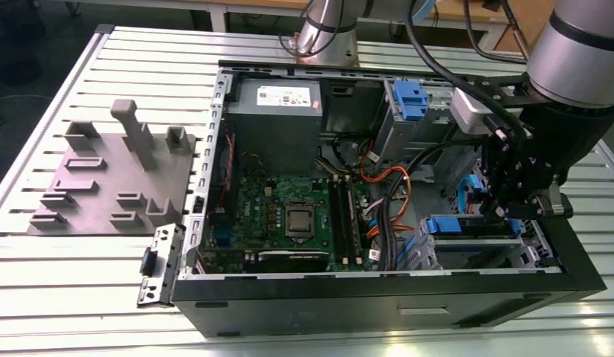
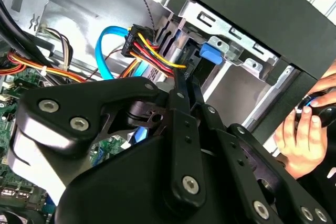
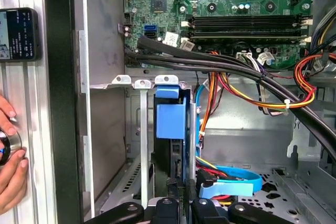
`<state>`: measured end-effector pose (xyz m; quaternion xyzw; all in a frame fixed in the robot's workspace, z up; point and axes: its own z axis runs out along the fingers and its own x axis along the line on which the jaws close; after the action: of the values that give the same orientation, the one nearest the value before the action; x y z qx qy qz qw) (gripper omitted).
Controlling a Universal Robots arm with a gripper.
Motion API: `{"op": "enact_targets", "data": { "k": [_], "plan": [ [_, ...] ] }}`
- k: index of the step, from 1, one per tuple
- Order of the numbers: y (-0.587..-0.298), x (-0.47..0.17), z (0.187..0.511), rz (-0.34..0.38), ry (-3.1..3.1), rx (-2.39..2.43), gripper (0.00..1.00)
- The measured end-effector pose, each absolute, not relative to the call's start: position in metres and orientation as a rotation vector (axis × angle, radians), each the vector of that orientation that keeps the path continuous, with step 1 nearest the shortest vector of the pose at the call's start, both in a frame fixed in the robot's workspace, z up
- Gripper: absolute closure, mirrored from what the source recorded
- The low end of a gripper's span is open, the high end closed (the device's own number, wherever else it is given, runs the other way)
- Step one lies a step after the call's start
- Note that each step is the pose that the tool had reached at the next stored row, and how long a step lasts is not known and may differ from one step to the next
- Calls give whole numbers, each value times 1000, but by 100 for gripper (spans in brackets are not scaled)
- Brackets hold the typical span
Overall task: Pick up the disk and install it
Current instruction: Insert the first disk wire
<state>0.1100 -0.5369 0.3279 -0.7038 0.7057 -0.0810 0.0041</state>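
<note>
The disk [image 3: 170,129] sits in its bay — the claw [image 3: 181,203] closed on it.

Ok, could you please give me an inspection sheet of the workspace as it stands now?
Surface: slatted metal table, with an open case lying on it.
Job's things: disk in its blue bracket sits on edge in the cage inside the case.
Clutter: grey slotted fixture on the table, at the exterior view's left of the case.
Grippers: pincer is down inside the case, right at the disk.
Cables: orange, yellow and black cables run past the cage; a blue cable loops beside the disk.
Surroundings: a hand and a phone lie outside the case wall.
</note>
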Motion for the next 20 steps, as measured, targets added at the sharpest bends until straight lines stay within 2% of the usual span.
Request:
{"op": "enact_targets", "data": {
  "k": [13, 15, 16, 20],
  "plan": [
    [-537, 110, 324, -249, 2210, -2203, 84],
    [-537, 110, 324, -248, 2209, -2203, 82],
    [-537, 110, 325, -248, 2210, -2203, 76],
    [-537, 110, 333, -247, 2209, -2203, 76]
  ]
}}
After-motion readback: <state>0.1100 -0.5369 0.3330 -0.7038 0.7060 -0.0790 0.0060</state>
